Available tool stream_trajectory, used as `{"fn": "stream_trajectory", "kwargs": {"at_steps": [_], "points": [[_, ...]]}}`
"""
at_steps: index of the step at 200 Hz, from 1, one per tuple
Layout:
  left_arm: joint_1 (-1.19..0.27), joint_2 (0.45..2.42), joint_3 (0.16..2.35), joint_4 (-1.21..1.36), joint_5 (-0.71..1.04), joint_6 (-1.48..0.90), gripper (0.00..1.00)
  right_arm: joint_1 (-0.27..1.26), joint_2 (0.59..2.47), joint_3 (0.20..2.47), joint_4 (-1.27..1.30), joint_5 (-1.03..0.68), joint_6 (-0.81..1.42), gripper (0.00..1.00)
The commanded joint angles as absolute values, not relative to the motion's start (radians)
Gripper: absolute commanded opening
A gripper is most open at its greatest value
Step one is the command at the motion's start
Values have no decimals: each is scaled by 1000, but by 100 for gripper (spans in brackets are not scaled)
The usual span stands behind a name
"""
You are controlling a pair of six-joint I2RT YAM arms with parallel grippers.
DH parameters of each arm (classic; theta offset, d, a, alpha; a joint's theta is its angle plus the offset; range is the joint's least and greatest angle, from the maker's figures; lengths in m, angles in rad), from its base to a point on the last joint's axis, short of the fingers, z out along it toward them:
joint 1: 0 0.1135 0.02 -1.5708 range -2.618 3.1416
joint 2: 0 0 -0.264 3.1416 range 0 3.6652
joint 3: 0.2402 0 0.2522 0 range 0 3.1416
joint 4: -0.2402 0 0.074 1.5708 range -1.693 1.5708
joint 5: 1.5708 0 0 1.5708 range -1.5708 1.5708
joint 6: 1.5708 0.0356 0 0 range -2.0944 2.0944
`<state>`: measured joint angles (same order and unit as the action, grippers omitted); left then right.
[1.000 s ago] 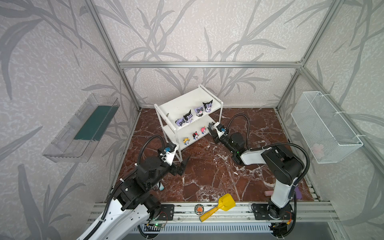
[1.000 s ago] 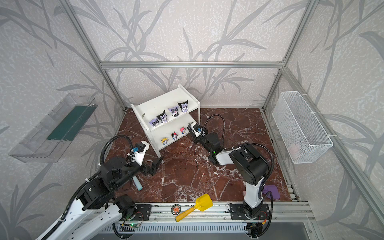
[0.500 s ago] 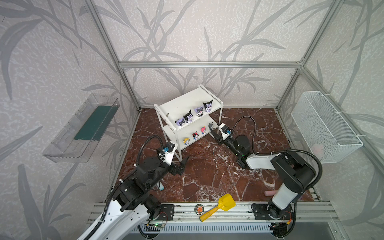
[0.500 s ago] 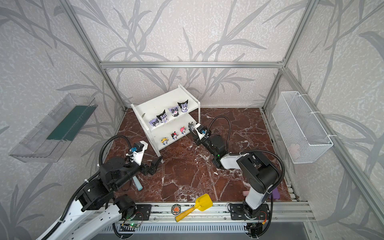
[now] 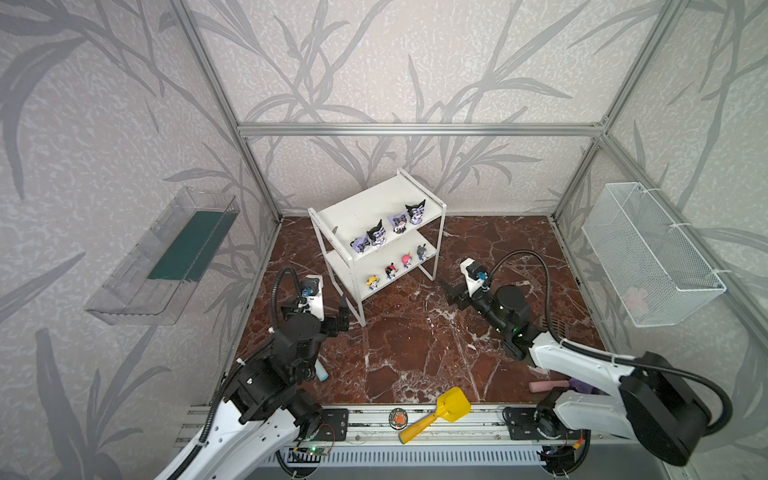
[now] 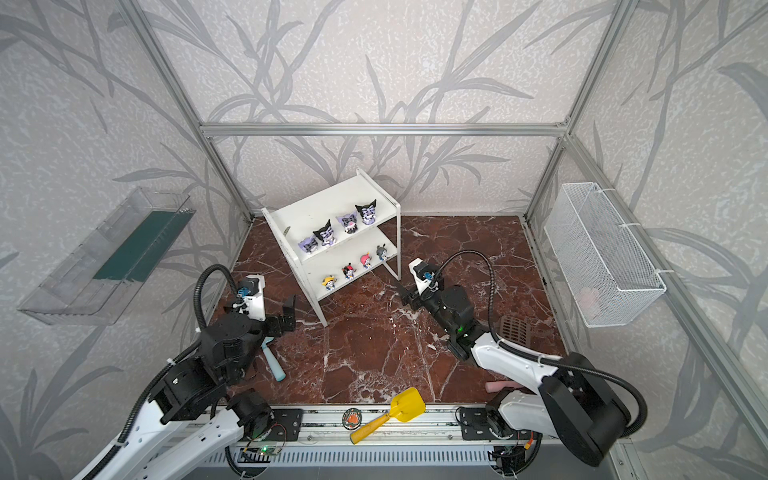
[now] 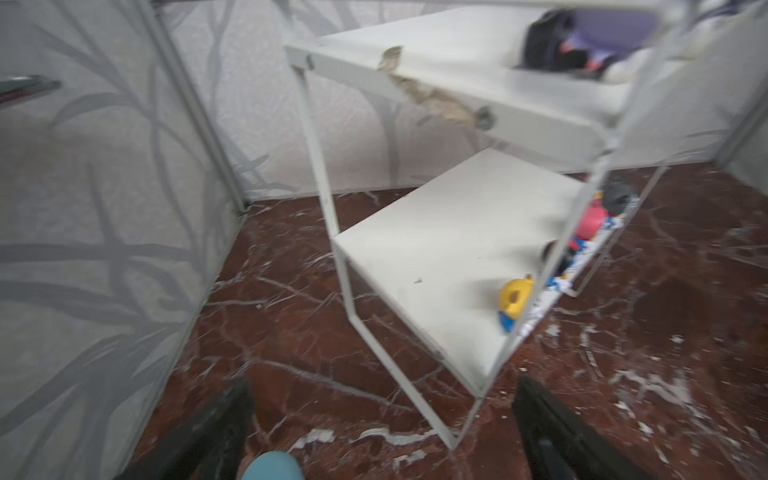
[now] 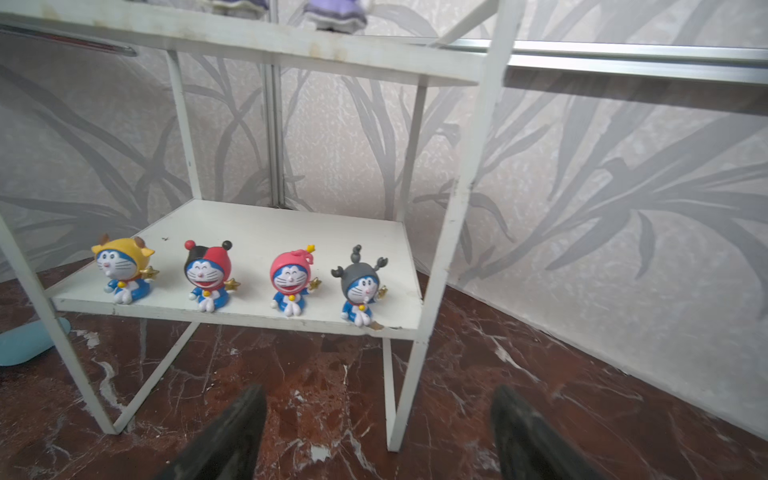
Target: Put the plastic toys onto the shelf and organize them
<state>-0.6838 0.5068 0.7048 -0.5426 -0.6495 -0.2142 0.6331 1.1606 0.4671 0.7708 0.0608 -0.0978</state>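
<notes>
On the white two-tier shelf [image 5: 365, 208], four purple pointed-ear figurines [image 5: 376, 237] line the top board and four small hooded cat figurines [image 8: 291, 282] sit in a row on the lower one. Left hand [image 7: 382, 424] and right hand [image 8: 374, 432] hang released and empty near it, above the marble table [image 5: 415, 345]. Placing looks complete; what remains is probably backing both arms clear without nudging the shelf.

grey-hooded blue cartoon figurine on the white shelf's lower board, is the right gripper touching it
Apart. In the right wrist view the open right gripper hangs short of the white shelf, marble floor showing between it and the grey-hooded blue cartoon figurine.
</notes>
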Motion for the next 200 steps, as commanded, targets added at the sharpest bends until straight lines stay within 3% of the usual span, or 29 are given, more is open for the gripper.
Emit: {"fn": "stream_trajectory", "kwargs": {"at_steps": [1,46,91,142,181,200], "points": [[-680,541,725,-665,-919,-351,99,608,1061,431,538,172,-61,90],[-668,552,676,-576,-1083,-340,99,517,1022,462,258,279,6,94],[-518,625,524,-289,-1047,-186,99,464,997,427,238,376,-39,95],[-258,778,366,78,-893,-206,99,293,1068,318,485,403,-79,96],[-140,1105,425,199,-832,-222,99,243,1264,320,702,466,-134,97],[-137,1273,435,404,-807,-122,99,220,1320,292,846,441,-132,98]]}}
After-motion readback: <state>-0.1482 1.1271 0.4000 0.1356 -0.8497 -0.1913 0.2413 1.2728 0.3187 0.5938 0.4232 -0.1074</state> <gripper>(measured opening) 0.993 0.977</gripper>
